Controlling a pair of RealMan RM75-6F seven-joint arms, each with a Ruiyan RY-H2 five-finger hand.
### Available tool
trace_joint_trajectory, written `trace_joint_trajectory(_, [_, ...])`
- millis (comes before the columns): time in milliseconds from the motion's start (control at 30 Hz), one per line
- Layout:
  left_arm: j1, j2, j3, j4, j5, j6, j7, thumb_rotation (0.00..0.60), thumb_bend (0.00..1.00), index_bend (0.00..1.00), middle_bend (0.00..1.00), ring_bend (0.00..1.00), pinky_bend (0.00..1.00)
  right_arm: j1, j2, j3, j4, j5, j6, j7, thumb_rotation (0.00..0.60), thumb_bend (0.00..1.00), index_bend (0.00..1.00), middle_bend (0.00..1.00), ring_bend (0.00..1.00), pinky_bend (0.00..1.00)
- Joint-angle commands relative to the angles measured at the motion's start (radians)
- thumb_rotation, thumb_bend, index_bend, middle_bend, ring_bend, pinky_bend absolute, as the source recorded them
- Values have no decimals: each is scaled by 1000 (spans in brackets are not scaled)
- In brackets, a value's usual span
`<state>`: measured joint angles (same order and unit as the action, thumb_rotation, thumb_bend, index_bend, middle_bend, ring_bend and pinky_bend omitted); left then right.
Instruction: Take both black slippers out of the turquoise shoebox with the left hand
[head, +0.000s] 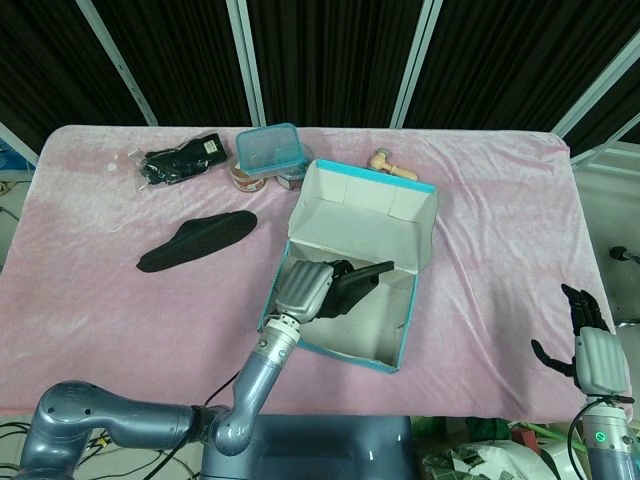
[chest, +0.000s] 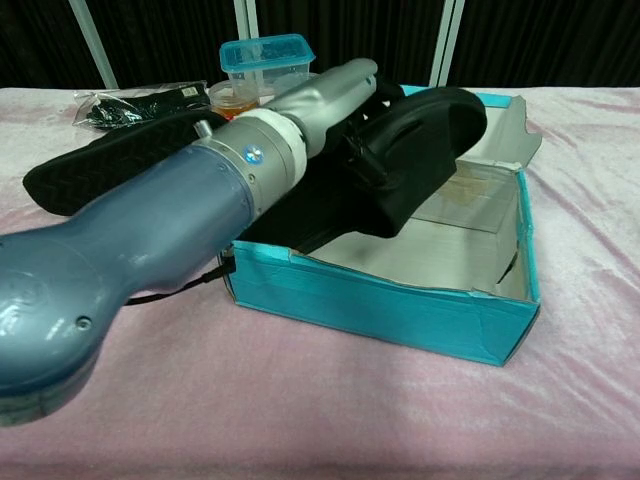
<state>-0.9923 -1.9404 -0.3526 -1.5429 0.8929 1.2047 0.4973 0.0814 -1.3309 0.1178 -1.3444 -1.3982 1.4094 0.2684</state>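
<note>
The turquoise shoebox (head: 400, 352) (chest: 400, 305) stands open at mid-table, its lid upright at the back. My left hand (head: 305, 288) (chest: 335, 95) grips a black slipper (head: 355, 281) (chest: 420, 140) and holds it lifted above the box floor, toe tilted up. The other black slipper (head: 197, 240) (chest: 110, 165) lies on the pink cloth left of the box. My right hand (head: 590, 350) hangs open off the table's right front corner, holding nothing.
At the back stand a blue-lidded plastic container (head: 268, 148) (chest: 265, 55) and jars, with a black packet in plastic (head: 180, 160) to their left. A small tan wooden object (head: 392, 166) lies behind the box lid. Pink cloth covers the table (head: 500, 230).
</note>
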Motion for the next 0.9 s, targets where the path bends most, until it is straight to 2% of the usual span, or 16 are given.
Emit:
trace_joint_trajectory(33, [38, 67, -20, -91, 23, 20, -20, 600, 362, 433, 569, 546, 621, 1, 1, 1, 0, 2, -3, -1, 600, 168, 18, 90, 55, 243])
trace_joint_trajectory(267, [134, 237, -9, -292, 51, 47, -66, 600, 361, 412, 570, 538, 628, 9, -3, 4, 5, 5, -15, 2, 600, 168, 18, 90, 55, 243])
trace_joint_trajectory(400, [206, 332, -3, -372, 61, 29, -188, 600, 360, 408, 570, 537, 631, 19, -6, 6, 11, 2, -26, 4, 600, 169, 18, 90, 55, 243])
trace_joint_trajectory(500, [256, 419, 26, -405, 73, -9, -259, 600, 358, 400, 568, 530, 631, 26, -8, 7, 12, -3, -28, 4, 600, 169, 18, 90, 55, 243])
trace_joint_trajectory(600, [296, 507, 65, -393, 54, -41, -275, 600, 359, 402, 566, 523, 627, 30, -10, 7, 14, -4, -34, 3, 600, 169, 18, 90, 55, 243])
trace_joint_trajectory(667, [306, 527, 81, -360, 26, -46, -259, 600, 359, 402, 563, 519, 613, 33, -11, 7, 15, -3, -39, 2, 600, 169, 18, 90, 55, 243])
trace_joint_trajectory(767, [306, 516, 101, -279, -41, -38, -202, 600, 359, 400, 555, 513, 599, 38, -14, 6, 15, -7, -43, 2, 600, 168, 18, 90, 55, 243])
trace_joint_trajectory(900, [294, 464, 103, -189, -100, -17, -148, 600, 359, 396, 545, 500, 584, 43, -14, 5, 11, -12, -43, -3, 600, 169, 18, 90, 55, 243])
